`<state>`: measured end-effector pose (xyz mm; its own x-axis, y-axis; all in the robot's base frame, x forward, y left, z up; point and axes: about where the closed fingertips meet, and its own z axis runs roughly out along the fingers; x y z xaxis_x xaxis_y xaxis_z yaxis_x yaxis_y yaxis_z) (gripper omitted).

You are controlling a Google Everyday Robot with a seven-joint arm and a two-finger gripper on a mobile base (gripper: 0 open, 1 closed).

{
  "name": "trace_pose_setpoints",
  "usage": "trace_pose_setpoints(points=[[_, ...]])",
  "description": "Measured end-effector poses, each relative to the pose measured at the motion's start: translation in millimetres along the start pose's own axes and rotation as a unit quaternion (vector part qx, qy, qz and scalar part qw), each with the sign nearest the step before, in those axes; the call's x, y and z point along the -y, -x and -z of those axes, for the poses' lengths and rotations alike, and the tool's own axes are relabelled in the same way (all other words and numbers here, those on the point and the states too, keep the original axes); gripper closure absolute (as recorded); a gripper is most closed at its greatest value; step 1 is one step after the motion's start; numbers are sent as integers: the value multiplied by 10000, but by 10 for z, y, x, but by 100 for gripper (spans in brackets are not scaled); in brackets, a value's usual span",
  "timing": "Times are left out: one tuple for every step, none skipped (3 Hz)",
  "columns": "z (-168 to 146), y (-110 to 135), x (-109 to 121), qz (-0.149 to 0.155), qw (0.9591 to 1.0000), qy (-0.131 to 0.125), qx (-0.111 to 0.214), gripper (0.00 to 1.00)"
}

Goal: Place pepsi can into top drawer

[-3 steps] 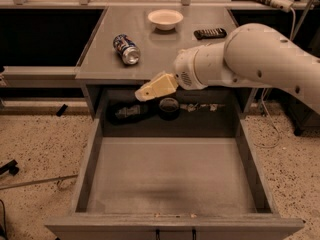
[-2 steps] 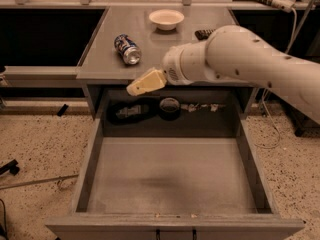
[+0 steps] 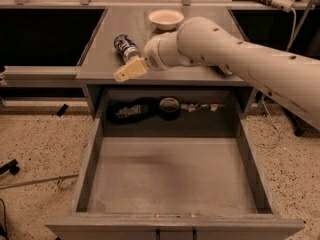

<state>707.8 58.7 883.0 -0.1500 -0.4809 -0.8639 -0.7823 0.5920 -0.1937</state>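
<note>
The pepsi can (image 3: 125, 47) lies on its side on the grey counter top (image 3: 165, 54), left of centre. My gripper (image 3: 129, 70) hangs at the end of the white arm, just in front of and below the can, over the counter's front edge. It holds nothing that I can see. The top drawer (image 3: 172, 176) is pulled wide open below, with a bare flat grey bottom and dark handles on its front panel.
A white bowl (image 3: 166, 18) stands at the back of the counter. A dark roll of tape (image 3: 169, 107) and dark clutter (image 3: 131, 111) lie in the recess behind the drawer. Speckled floor lies on both sides.
My arm has swung left and back, carrying the gripper from above the drawer's rear up to the counter edge close to the pepsi can.
</note>
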Motion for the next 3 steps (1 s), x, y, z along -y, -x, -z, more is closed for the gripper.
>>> trace_pose_setpoints(points=[[-462,-20,387,-87,9995,-193,-217,0],[-462,-20,387,-87,9995,-192,-217,0],[-536,-45,423,-21,9997,-39,-231,0]])
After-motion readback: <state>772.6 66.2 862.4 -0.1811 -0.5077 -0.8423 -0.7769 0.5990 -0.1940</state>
